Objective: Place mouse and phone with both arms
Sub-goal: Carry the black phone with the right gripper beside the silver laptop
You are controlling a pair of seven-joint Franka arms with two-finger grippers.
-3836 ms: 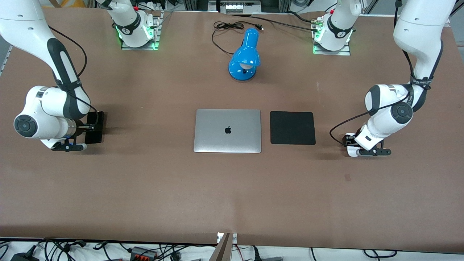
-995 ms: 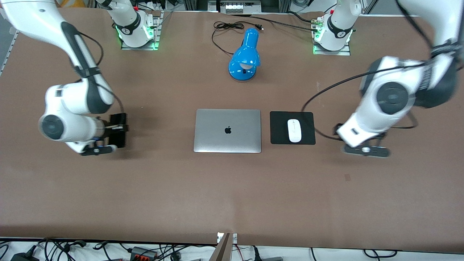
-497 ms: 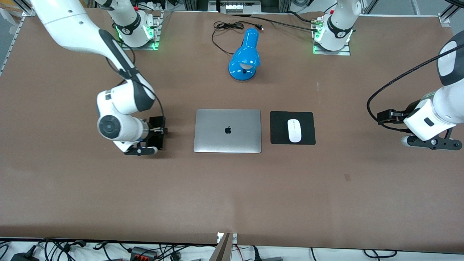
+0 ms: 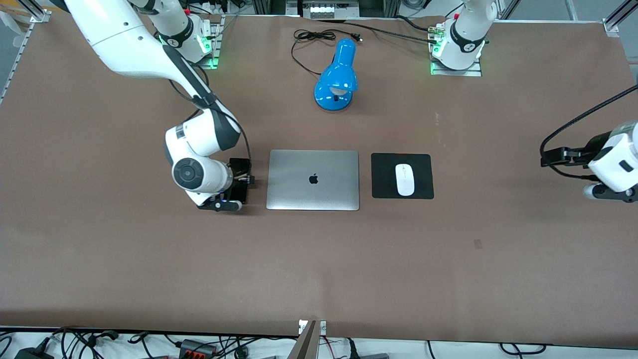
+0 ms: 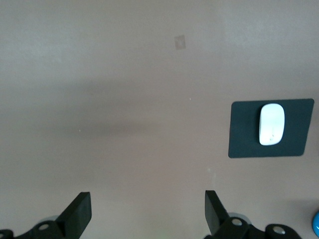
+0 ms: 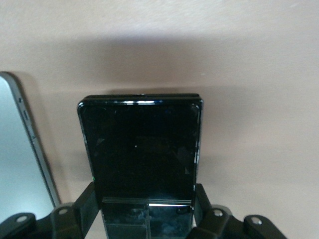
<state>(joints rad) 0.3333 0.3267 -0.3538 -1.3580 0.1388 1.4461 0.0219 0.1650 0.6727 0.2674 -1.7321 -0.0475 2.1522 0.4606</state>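
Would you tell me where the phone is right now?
The phone is held in the right claw, just over the table beside the laptop, toward the right arm's end.

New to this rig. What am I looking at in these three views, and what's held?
Two white Franka arms work at a brown table. The front view looks down from across the table; the other two come from cameras on each wrist. The right gripper holds the phone just beside the closed laptop, at the side toward the right arm's end. The left gripper is open and empty, out at its own end of the table. The mouse lies on the black mat, beside the laptop. A blue lamp stands farther from the front camera.
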